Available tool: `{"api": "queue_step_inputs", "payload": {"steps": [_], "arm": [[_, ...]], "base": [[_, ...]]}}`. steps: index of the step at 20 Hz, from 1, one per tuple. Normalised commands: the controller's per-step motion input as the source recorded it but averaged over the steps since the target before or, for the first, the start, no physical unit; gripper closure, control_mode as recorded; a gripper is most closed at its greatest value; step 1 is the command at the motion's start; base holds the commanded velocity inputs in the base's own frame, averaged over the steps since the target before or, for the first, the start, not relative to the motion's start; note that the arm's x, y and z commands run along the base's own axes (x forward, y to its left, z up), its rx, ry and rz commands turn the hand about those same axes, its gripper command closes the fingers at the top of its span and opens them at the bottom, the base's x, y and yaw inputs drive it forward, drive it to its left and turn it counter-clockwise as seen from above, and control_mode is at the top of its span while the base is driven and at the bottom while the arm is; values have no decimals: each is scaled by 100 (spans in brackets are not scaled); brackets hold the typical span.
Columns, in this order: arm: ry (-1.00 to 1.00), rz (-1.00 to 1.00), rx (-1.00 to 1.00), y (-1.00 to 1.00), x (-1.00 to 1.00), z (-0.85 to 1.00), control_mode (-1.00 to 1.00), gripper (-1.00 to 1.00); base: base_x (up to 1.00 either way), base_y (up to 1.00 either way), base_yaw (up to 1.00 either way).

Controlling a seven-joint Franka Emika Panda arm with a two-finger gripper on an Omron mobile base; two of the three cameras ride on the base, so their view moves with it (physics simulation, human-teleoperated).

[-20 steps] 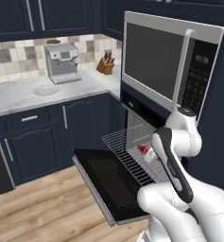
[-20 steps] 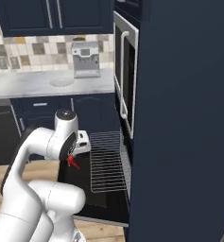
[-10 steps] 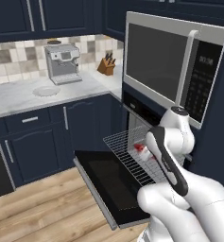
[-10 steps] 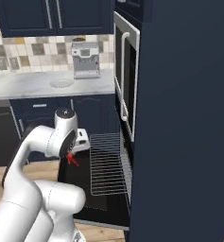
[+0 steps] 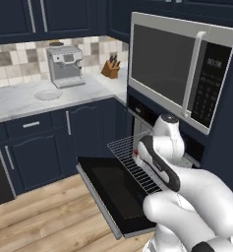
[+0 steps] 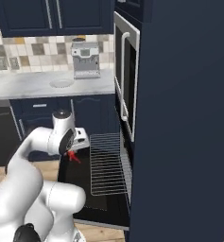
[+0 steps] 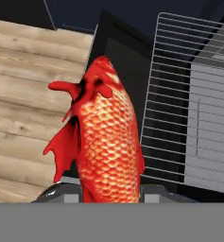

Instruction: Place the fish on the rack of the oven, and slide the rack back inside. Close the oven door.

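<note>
Pinched between our pincer (image 6: 72, 152) jaws is the fish (image 7: 104, 146), red-orange and scaly, pointing away from the hand in the hand view, its body gripped near the tail end as far as we can tell. In the right base view its red tip shows just below the hand.

Just beyond the fish and to one side lies the rack (image 6: 107, 163), pulled out of the oven (image 5: 152, 129) over the lowered oven door (image 5: 115, 189). We judge that the fish hangs above the door's outer part, beside the rack's edge and not yet over its bars. Further out we see wooden floor (image 7: 33, 94) under the fish's other flank.

What worries us: letting go from this spot would likely drop the fish on the glossy door or let it glance off the rack's rim toward the floor. We should carry it well over the bars first. A slim fish might also tilt or slip between the wires if set down crosswise or from too high. Later, pushing the rack in sharply could slide the fish off.
</note>
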Motion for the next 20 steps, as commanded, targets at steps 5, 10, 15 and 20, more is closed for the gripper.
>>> {"api": "queue_step_inputs", "payload": {"steps": [5,10,15,20], "arm": [[5,-15,-4,-10,76,-18,-100,100],[4,-12,-2,-21,64,-19,-100,100],[1,-7,-2,-15,60,-29,-100,100],[0,0,-3,-5,52,-37,-100,100]], "base": [[0,0,0],[0,0,0],[0,0,0],[0,0,0]]}}
